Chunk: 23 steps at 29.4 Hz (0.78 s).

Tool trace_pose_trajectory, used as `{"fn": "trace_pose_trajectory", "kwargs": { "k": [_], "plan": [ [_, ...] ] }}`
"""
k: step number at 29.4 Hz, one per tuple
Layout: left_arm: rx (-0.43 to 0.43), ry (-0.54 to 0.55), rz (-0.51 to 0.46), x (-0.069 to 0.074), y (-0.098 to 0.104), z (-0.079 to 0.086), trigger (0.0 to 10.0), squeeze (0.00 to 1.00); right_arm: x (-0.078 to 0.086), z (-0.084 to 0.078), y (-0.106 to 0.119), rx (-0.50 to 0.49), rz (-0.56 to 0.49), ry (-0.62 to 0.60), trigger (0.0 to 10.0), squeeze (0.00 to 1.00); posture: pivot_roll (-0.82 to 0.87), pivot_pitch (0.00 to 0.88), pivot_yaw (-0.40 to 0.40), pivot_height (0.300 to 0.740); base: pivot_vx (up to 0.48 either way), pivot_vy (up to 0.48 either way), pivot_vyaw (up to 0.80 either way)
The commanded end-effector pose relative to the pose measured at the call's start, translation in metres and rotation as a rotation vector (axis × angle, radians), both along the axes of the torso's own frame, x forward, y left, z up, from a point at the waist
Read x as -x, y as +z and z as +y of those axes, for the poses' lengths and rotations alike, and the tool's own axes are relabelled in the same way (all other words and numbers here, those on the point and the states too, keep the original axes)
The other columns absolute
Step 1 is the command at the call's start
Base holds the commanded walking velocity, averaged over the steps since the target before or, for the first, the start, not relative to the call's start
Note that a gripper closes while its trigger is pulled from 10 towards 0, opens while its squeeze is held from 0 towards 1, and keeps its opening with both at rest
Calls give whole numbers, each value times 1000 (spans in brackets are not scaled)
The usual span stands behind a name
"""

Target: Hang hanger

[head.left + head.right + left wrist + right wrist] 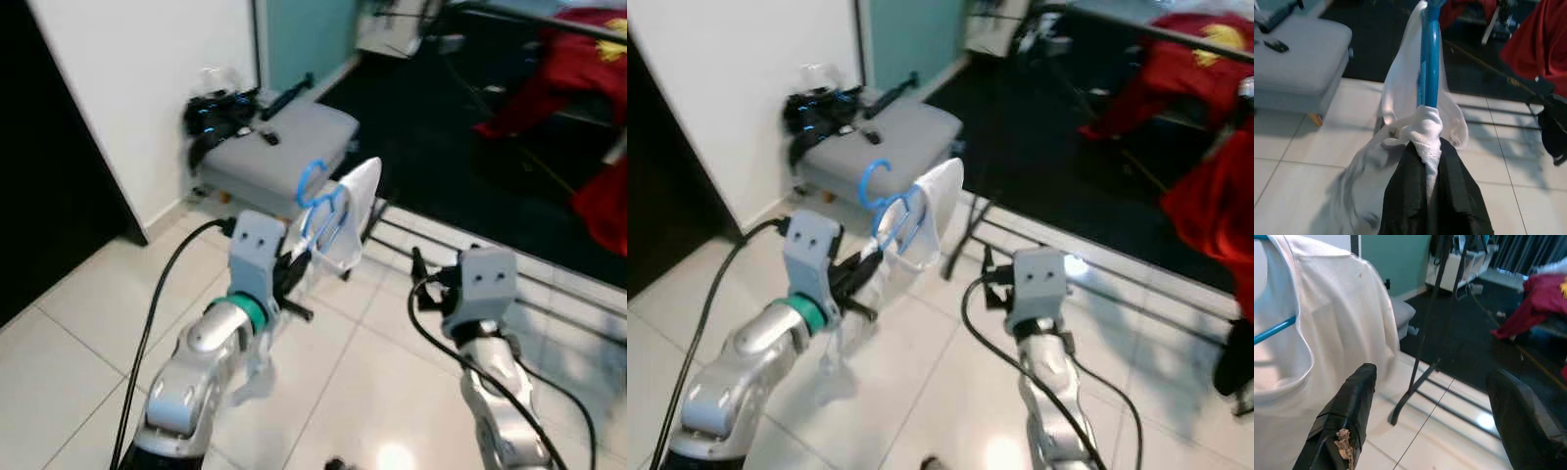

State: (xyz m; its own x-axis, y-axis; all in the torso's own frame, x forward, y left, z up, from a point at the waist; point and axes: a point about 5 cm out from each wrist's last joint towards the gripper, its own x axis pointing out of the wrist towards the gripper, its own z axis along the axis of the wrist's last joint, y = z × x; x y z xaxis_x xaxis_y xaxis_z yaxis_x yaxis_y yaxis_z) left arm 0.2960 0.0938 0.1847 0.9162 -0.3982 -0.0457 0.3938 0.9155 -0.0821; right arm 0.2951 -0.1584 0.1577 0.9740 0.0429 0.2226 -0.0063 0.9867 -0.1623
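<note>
A white tiled floor (59, 323) meets a dark carpet (441, 147) where red garments (578, 59) hang beyond the black legs of a clothes rack (975, 230). Against the white wall (137, 78) sits a grey ottoman (274, 147) carrying a black controller (217, 113).

The head views show both silver arms raised over the tiles, the left end effector (294, 269) clenched on bunched white cloth at the base of a blue hanger (321, 201). A white garment (355, 211) drapes from that hanger, held up in the air in front of the ottoman, just above and beyond the black fingers.

The left wrist view adds the grasp itself: the fingers (1405, 196) pressed together around a twist of white fabric, the blue hanger rising straight out of it.

The right end effector (1430, 416) is released, its fingers wide apart; its wrist view catches the garment's broad white side close by and the rack's foot on the tiles.
</note>
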Motion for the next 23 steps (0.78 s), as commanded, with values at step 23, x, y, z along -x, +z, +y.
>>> {"fn": "trace_pose_trajectory", "kwargs": {
  "k": [23],
  "plan": [
    [-189,142,-127,-10,17,13,10000,0,-7,1,8,5,-24,9,10000,0,-164,105,103,740,0,0,-730]
  ]
}}
